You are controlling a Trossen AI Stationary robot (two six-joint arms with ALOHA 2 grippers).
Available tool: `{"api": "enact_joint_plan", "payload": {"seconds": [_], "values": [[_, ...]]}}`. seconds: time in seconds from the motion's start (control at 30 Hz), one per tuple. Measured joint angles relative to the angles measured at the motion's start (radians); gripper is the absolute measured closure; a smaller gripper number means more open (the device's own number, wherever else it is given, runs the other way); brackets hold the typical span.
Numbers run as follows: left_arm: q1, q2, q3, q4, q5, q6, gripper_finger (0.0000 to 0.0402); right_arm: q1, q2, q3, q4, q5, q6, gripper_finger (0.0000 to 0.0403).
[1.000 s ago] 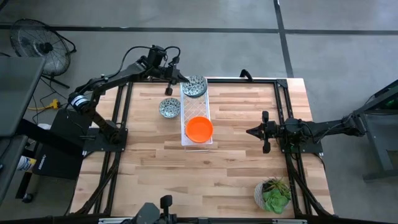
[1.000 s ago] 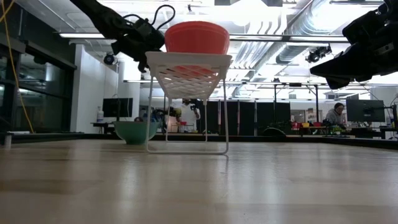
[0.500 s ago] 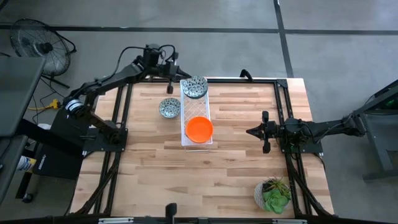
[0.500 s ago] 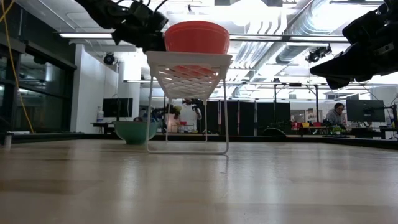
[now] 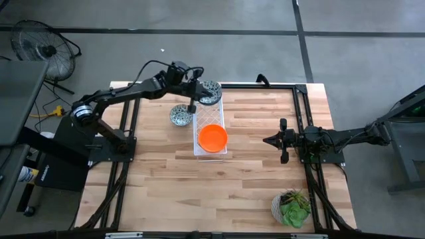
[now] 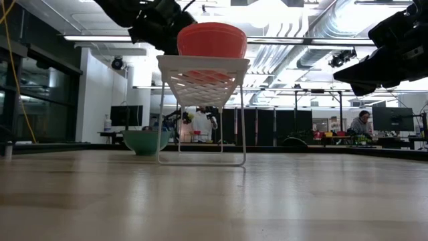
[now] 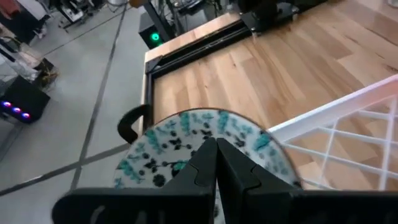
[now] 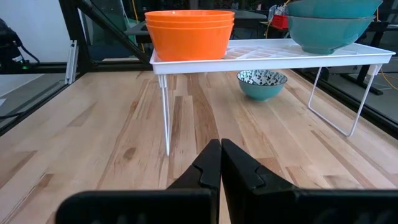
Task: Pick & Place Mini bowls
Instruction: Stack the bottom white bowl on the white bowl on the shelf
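Across the middle of the high view lies the wooden tabletop (image 5: 199, 179), with a long white lattice tray (image 5: 211, 126) on legs standing in the upper centre. On the tray's lower end sits a stack of orange mini bowls (image 5: 212, 137); on its upper end sit patterned mini bowls (image 5: 210, 91). One more patterned bowl (image 5: 180, 115) rests on the tabletop just left of the tray. The left tool (image 5: 192, 101), fingers pressed together and holding nothing, hangs over the upper patterned bowls. At centre right the right tool (image 5: 269, 140) waits, also closed and empty, well apart from the tray. A potted plant (image 5: 292, 207) stands at lower right, out of the way.

Judging by this, an upper patterned bowl is probably next to go. The left tool would need to spread its fingers, drop to the rim, and avoid the tray's edge close by.
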Motion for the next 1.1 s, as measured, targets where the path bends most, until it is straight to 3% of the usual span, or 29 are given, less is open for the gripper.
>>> {"api": "enact_joint_plan", "payload": {"seconds": [0.3,0.5,1.1], "values": [[-0.039,0.000,0.000,-0.082,-0.008,-0.007,0.0401,0.000,0.000,0.000,0.000,0.000,0.000,0.0402],[-0.039,0.000,0.000,-0.060,-0.039,-0.012,0.0401,0.000,0.000,0.000,0.000,0.000,0.000,0.0403],[-0.039,-0.001,0.053,-0.035,0.009,-0.007,0.0401,0.000,0.000,0.000,0.000,0.000,0.000,0.0402]]}}
